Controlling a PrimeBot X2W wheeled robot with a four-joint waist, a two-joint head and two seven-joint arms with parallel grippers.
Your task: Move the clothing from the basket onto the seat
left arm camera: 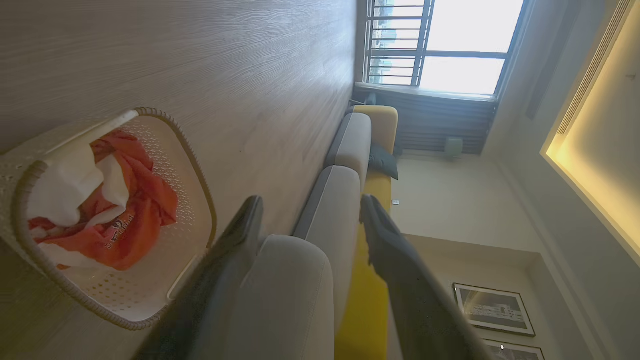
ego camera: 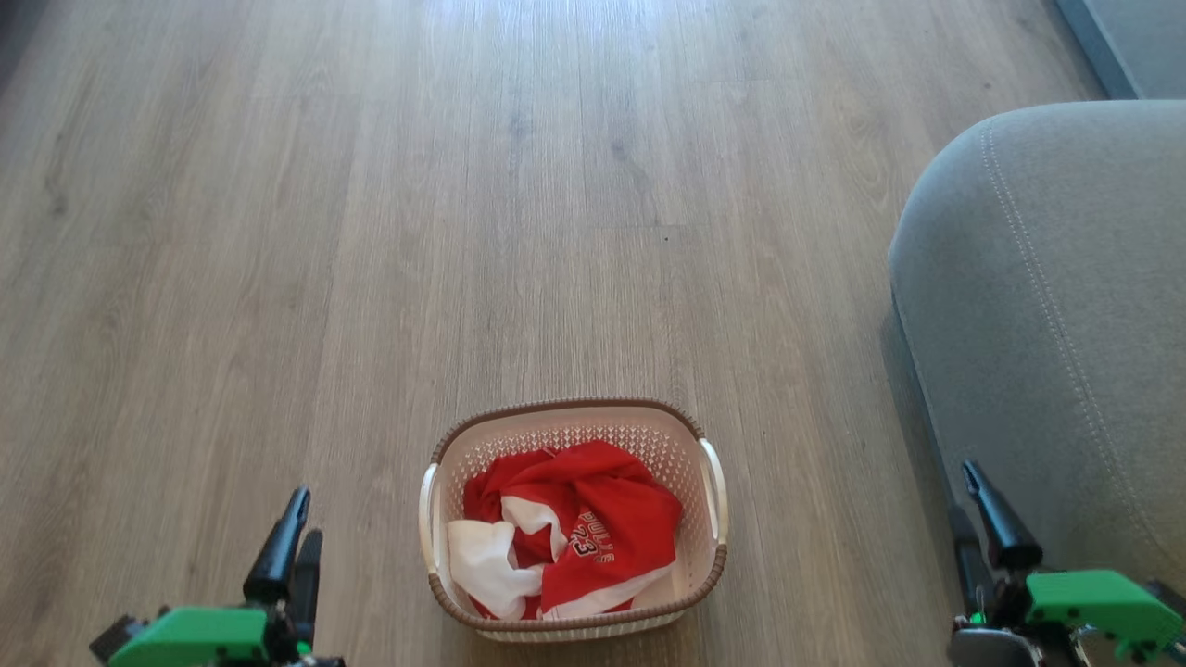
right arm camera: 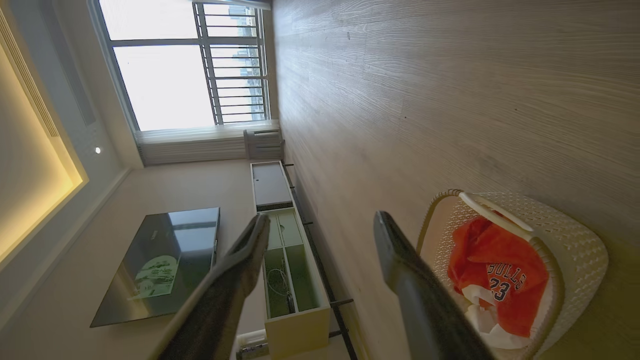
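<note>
With my left claw [ego camera: 308, 512] and right claw [ego camera: 964, 489] both released, the clothing [ego camera: 607, 514] in the basket [ego camera: 565, 405] lies right of my nearer left one.

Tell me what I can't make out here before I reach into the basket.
- Clothing: garment count unclear in head view; folds hide lower layers.
- Basket: its bottom is mostly covered by the clothing.
- Seat: cut off by the head view's right and bottom edges.

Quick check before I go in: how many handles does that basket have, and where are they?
2. The left handle sits on the basket at its left rim, the right handle at its right rim. The clothing covers neither, and no others seem hidden.
</note>
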